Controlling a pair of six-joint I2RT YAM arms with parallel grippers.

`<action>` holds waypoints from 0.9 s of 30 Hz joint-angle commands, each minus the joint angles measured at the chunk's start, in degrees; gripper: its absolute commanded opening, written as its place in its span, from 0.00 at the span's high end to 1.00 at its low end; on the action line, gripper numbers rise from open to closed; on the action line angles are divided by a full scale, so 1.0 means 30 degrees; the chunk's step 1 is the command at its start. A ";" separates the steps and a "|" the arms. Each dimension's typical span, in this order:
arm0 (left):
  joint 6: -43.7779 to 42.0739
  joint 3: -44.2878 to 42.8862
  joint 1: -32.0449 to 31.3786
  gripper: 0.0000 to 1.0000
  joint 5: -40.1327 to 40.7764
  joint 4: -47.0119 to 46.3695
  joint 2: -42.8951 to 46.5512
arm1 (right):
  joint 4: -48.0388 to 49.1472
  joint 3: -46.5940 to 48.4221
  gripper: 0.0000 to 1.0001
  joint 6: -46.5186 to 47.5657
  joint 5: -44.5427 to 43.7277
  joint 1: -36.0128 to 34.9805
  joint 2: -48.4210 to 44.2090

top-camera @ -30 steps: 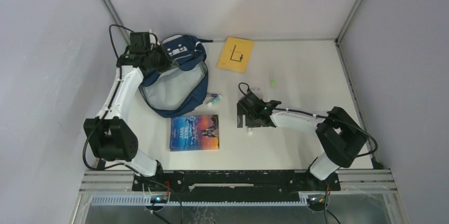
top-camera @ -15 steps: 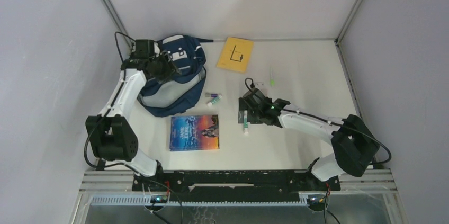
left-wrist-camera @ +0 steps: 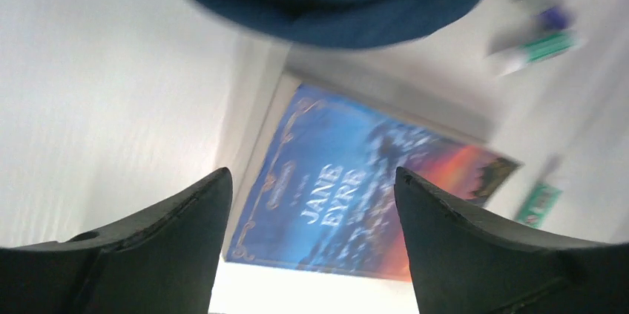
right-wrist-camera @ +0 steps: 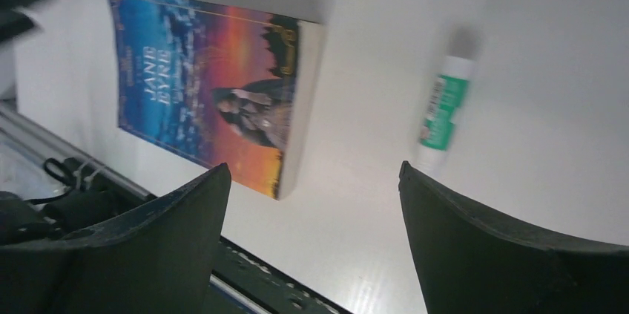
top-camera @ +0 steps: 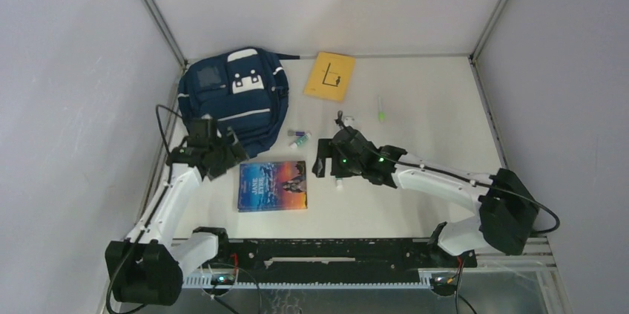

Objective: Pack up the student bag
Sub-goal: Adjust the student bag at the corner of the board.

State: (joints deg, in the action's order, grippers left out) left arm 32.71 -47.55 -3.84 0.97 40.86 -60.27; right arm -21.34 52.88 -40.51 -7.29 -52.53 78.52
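The student bag [top-camera: 234, 99], navy with white patches, lies flat at the back left of the table with its front up; its lower edge [left-wrist-camera: 341, 2] fills the top of the left wrist view. My left gripper [top-camera: 226, 157] [left-wrist-camera: 311, 177] hangs open and empty just in front of the bag, over the left edge of a "Jane Eyre" book [top-camera: 272, 185] [left-wrist-camera: 356, 195]. My right gripper [top-camera: 320, 162] [right-wrist-camera: 313, 169] is open and empty to the right of the book [right-wrist-camera: 215, 84], with a green-labelled glue stick [top-camera: 339, 182] [right-wrist-camera: 443, 110] beside it.
A second small tube [top-camera: 299, 138] [left-wrist-camera: 541, 47] lies to the right of the bag, behind the book. A yellow notebook [top-camera: 330, 75] sits at the back, and a green pen [top-camera: 380, 108] to its right. Walls close in on the left, back and right.
My left gripper opened, let go of the bag's opening and drew back towards the near edge; the bag dropped flat and shut. My right gripper moved left towards the book.
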 commanded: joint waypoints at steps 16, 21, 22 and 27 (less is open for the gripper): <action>0.3866 0.6601 -0.0376 0.25 -0.1490 -0.5017 -0.0220 | 0.6054 0.2164 0.31 -0.2230 0.4896 -0.0931 0.7758; 0.3673 0.7228 -0.0418 0.28 -0.2957 -0.6426 -0.0198 | 0.6645 0.2397 0.35 -0.2505 0.5360 -0.0789 0.8718; 0.3623 0.7221 -0.0472 0.29 -0.3113 -0.6426 -0.0255 | 0.6744 0.2472 0.39 -0.2519 0.5535 -0.0773 0.8884; 0.3321 0.7053 -0.0951 0.32 -0.3465 -0.6092 0.0088 | 0.6934 0.2529 0.68 -0.2585 0.5740 -0.0798 0.8664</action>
State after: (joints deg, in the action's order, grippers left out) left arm 42.41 -26.92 -4.80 -3.68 25.43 -61.47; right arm -5.69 58.08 -47.16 8.01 -54.02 104.55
